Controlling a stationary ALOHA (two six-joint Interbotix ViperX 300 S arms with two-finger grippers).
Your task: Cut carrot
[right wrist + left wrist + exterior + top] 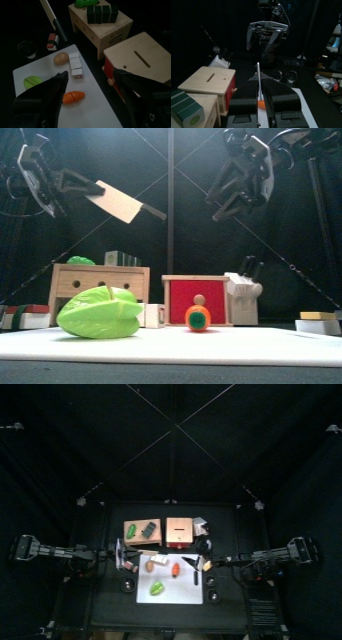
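Left gripper (261, 107) holds a knife (120, 201) aloft; the carrot (73, 97) lies uncut on the white board (40, 75).

Seen from above, the carrot (175, 571) lies near the board's centre, with the green vegetable piece (158, 588) at about seven o'clock from it, apart, and a yellowish piece (156, 561) at about ten o'clock. In the front view the left gripper, high at ten o'clock, is partly closed on the knife's broad pale blade, the dark handle slanting toward four o'clock. The right gripper (90, 80) hangs above the board with jaws spread wide and nothing between them. Two wooden boxes (158, 531) stand at the board's twelve o'clock; the dark shape beside the carrot is too dim to name.
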